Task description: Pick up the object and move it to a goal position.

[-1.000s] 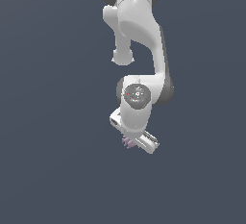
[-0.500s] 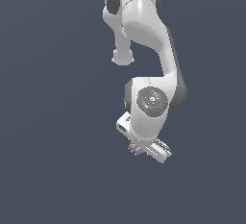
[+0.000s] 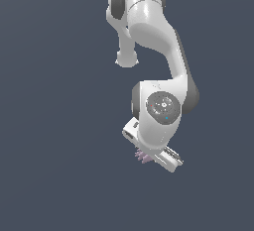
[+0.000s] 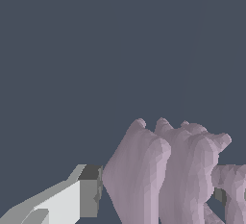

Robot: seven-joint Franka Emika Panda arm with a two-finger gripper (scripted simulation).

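The object (image 3: 141, 156) is a tiny pale mauve-pink ridged lump peeking out from under the white hand in the exterior view. The hand covers most of it there. In the wrist view the object (image 4: 163, 170) fills the space between the fingers, its ridges pointing away from the camera. My gripper (image 4: 153, 196) is shut on it. One white finger with a grey pad (image 4: 89, 194) presses one side, and only a sliver of the other finger (image 4: 220, 195) shows behind the lump. In the exterior view the gripper (image 3: 145, 155) sits low at the arm's end.
Only a plain dark blue-grey background shows around the arm (image 3: 149, 22) in both views. No table, edge, goal marker or other object is visible.
The arm has swung lower and toward the exterior view's right, and the wrist looks larger. The pink lump has travelled with the gripper.
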